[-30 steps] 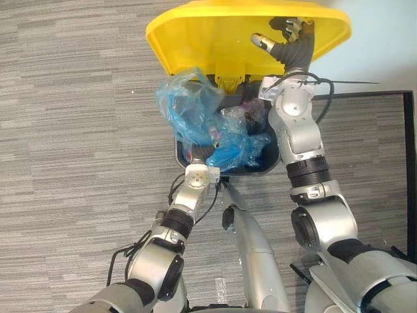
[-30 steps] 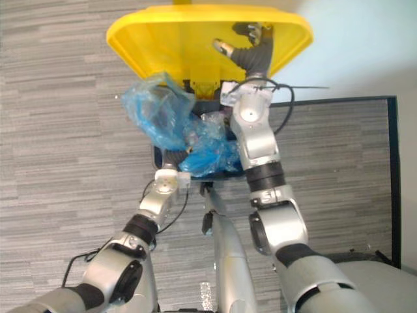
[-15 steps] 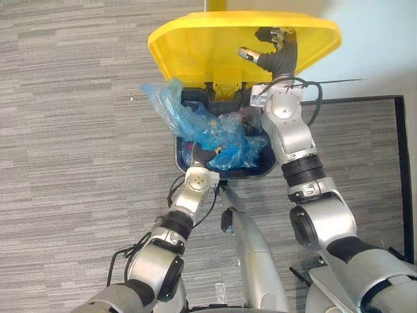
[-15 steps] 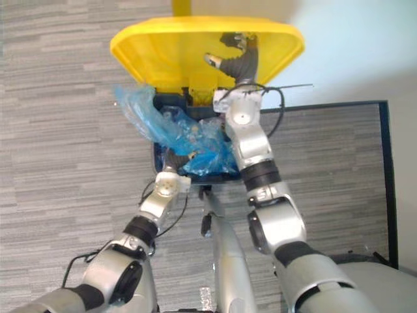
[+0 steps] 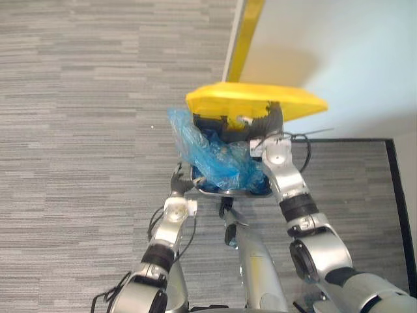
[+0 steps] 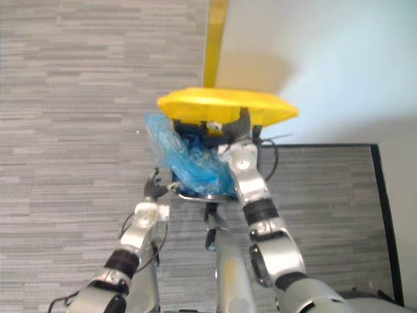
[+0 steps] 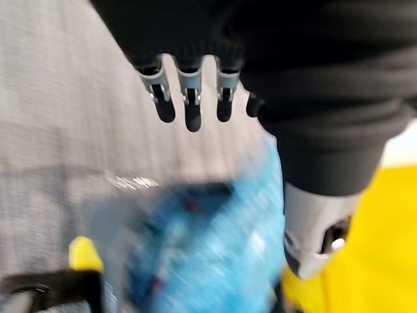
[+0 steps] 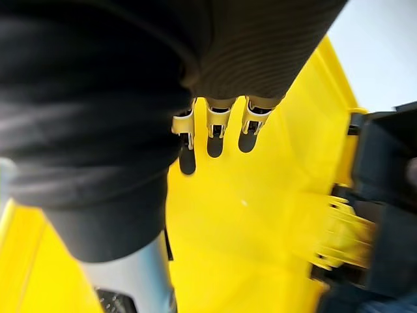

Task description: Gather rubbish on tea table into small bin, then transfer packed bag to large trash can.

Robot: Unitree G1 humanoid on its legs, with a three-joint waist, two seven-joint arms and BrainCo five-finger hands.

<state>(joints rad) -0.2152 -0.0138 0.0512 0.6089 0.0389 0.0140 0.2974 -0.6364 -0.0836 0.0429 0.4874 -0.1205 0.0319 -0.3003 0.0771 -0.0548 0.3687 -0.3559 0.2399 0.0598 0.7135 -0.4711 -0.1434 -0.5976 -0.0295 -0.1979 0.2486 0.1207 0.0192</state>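
Silver-grey arms [image 5: 291,190], dark-ribbed robot hand [image 8: 124,78], dark-tipped fingers [image 8: 214,130]

The lid [image 5: 254,101] over the right hand [image 5: 266,121] was bright yellow. The bag [image 5: 218,156] between the hands was clear blue, in a dark bin [image 5: 225,191]. By the left hand [image 6: 154,187] the floor [image 5: 85,130] was grey with fine streaks. Both hands had silver fingers, dark tips and black ribbed covers. Beyond the lid, the wall [image 5: 345,45] was pale bluish white with a yellow strip [image 5: 245,39].
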